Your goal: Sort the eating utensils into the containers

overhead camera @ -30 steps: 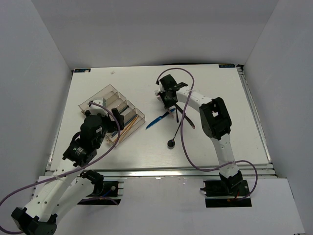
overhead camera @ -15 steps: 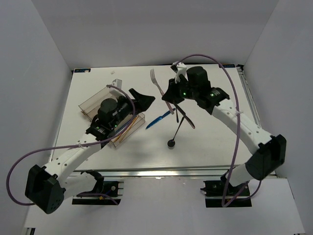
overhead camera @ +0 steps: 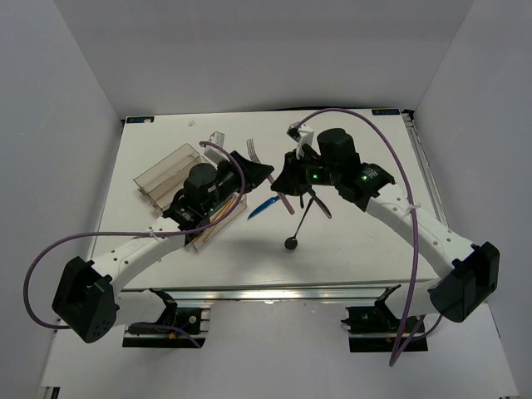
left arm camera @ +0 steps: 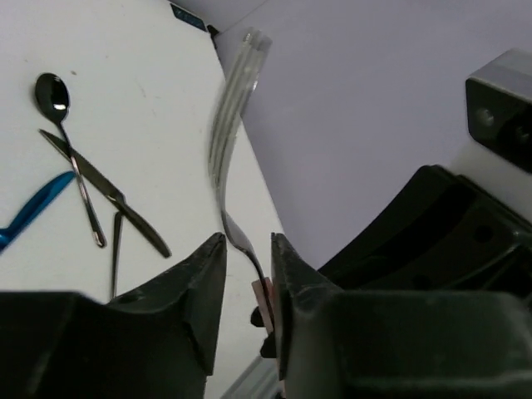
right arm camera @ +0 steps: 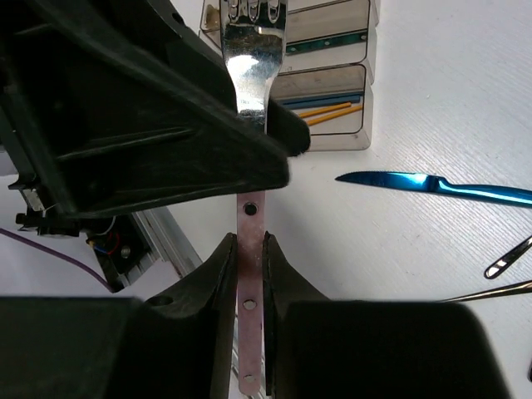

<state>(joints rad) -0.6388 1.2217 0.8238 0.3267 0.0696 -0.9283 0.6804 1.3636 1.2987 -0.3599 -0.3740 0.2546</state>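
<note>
fork [right arm camera: 252,50] aloft over the surface [overhead camera: 357,241], between the two pincers, tines pointing away. right fingers [right arm camera: 220,274] pinch its pink handle. left fingers [left arm camera: 204,283] straddle the neck, half closed; i cannot tell whether they grip.

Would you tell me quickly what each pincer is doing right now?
Left pincer: part open, fingers astride the neck of the fork, gaps showing.
Right pincer: shut on the fork's pink handle.
</note>
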